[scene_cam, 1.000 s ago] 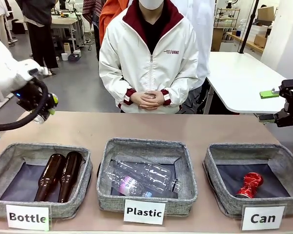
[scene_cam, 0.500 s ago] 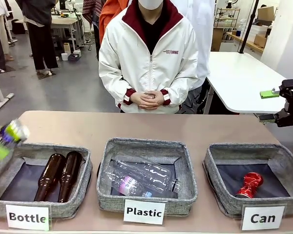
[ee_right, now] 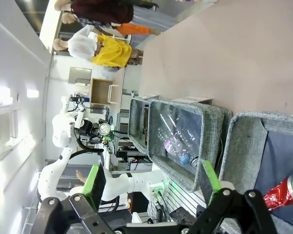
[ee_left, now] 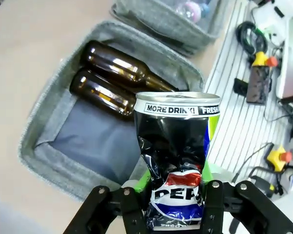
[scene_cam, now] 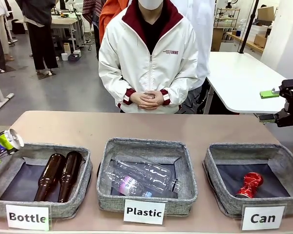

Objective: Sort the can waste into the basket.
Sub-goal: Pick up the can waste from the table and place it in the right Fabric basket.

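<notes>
Bare tabletop (scene_cam: 151,126) behind three baskets (scene_cam: 146,170)

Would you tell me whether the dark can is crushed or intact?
Crushed: the dark can is dented at its waist, clamped in the left gripper.

The left gripper (ee_left: 178,214), clamped on the dark can (scene_cam: 6,141), now sits higher, over the Bottle basket's (scene_cam: 36,151) outer edge.

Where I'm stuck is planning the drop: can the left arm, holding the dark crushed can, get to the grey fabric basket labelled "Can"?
Probably, but not directly. The left gripper holds the dark crushed can at the far left, while the grey "Can" basket sits far right, open-topped, past two other baskets.
</notes>
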